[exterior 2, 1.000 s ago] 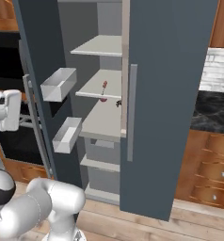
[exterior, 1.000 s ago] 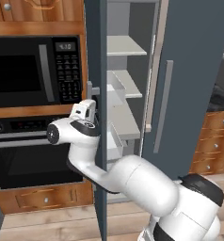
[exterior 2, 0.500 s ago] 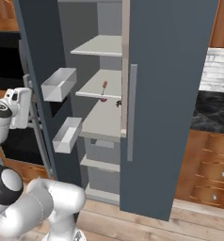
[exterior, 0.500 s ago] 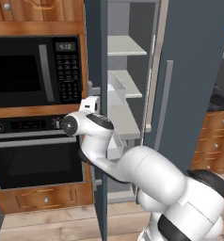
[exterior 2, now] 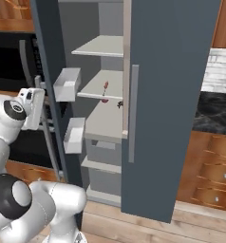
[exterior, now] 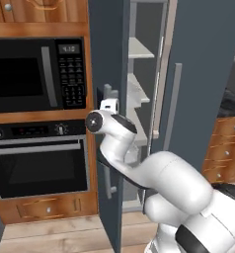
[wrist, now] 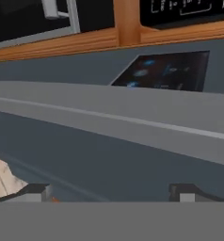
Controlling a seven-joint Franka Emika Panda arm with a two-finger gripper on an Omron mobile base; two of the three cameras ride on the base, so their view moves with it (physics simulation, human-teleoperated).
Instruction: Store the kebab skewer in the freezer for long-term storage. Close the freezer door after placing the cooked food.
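Observation:
The freezer (exterior 2: 109, 20) stands with its left side open, showing pale shelves. On the middle shelf lies the kebab skewer (exterior 2: 105, 89), a thin stick with red and brown chunks. The freezer door (exterior: 108, 54) is swung out toward me, with white bins (exterior 2: 67, 84) on its inner face. My gripper (wrist: 109, 193) is open at the door's outer face, its fingertips (wrist: 35, 191) spread wide just short of the long grey bar handle (wrist: 109, 117), below the dark control panel (wrist: 165, 70). From the base, the hand (exterior 2: 32, 107) sits beside the door's outer side, holding nothing.
A black microwave (exterior: 35, 74) and a black wall oven (exterior: 35, 163) sit in wooden cabinetry left of the door. The closed slate-grey door (exterior 2: 176, 95) with its own bar handle is on the right, then wooden drawers (exterior 2: 210, 171) under a dark counter (exterior 2: 214, 114).
The hand has swung right and slightly up, from in front of the oven toward the open door's outer face and handle. The jaws have stayed wide. The skewer has not moved.

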